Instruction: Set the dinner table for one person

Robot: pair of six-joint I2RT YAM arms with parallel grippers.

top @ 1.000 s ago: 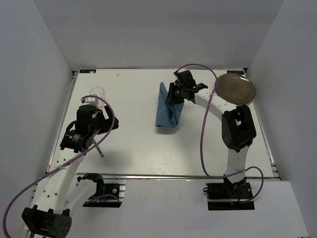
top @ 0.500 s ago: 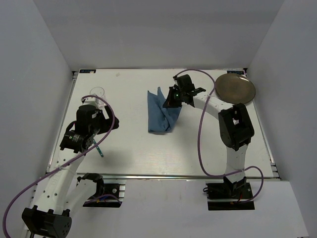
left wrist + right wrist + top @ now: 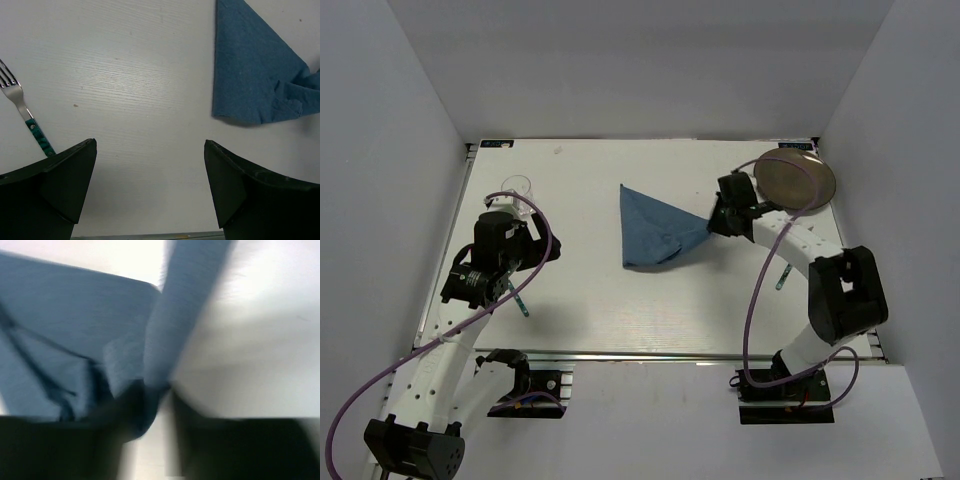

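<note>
White walls box the whole rig in. From the top camera the dinner table (image 3: 590,300) fills the floor of that box, with its metal rail along the near edge by the arm bases. It's the one thing I'll never lift: rigid, fixed and smooth-looking, so my guess is stuff slides on it easily.

What actually gets handled is the blue placemat (image 3: 655,230). It lies around the middle of the table, folded into a rough triangle rather than spread flat, and the right gripper (image 3: 717,222) sits at its right-hand point. Just beyond that gripper, in the far right corner, is the plate (image 3: 796,178). On the far left the glass (image 3: 517,187) stands just past the left gripper (image 3: 525,252), and the fork (image 3: 521,301) lies near the left arm. Some small utensil (image 3: 781,278) sits beside the right arm, too small for me to identify.

Left wrist cam: the jaws stand wide with nothing but bare table between them, so that claw is open and empty. The fork is off to the left, and the placemat is top right, well apart from it.

Right wrist cam is a blurry mess. Blue cloth does funnel down into the dark jaws at the bottom, so I'd call that claw clamped on the placemat's corner.

Handling-wise, the cloth is light and limp with no stiffness, so it'll bunch and trail wherever it's pulled. A corner pinch is the right hold, I reckon. Flattening it probably wants a second corner held, or a drag across the table. The plate and glass look rigid, and I'd treat the glass as breakable.
</note>
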